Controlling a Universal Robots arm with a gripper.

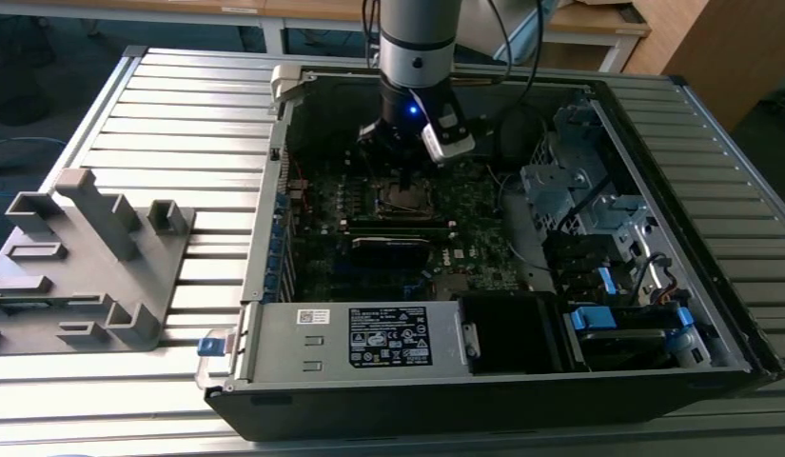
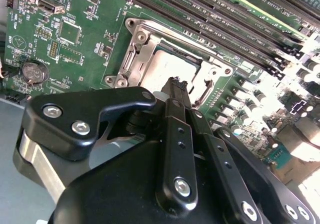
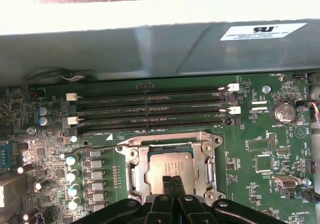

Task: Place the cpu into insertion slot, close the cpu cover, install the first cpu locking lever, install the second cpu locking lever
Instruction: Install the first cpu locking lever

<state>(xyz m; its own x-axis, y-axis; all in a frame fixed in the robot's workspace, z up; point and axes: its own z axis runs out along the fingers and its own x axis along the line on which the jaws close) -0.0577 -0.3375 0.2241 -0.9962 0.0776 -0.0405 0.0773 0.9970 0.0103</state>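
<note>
— Slatted metal table (image 1: pixel 176 105) underneath. Grey moulded fixture (image 1: pixel 81 267) at the exterior view's left, open computer case (image 1: pixel 494 400) next along, drive cage (image 1: pixel 582 200) toward its right side. Whereabouts of the gripper (image 1: pixel 405 181)?

— Down inside the case, over the green motherboard (image 1: pixel 475 257), straight above the socket. Fingers (image 3: pixel 168 186) pressed together, with nothing seen between them.

— And the cpu (image 3: pixel 170 166)?

— Seated flat in the socket, dull metal top showing through the window of the cpu cover (image 3: pixel 209 164). Cover lying flat around it, by the look of it already closed down.

— Direction from the fingertips, then?

— Directly below. In both wrist views, tips poised over the chip's edge farthest from the memory slots (image 3: pixel 150 109), just inside the cover's frame on that side. Touching the metal or hovering just above: cannot tell.

— Long axis worth minding?

— Memory slots running parallel to that edge of the socket. Chip itself square, so none of its own.

— State of the work?

— Judging from this, chip placed and cover down. Levers too hard to read.
</note>
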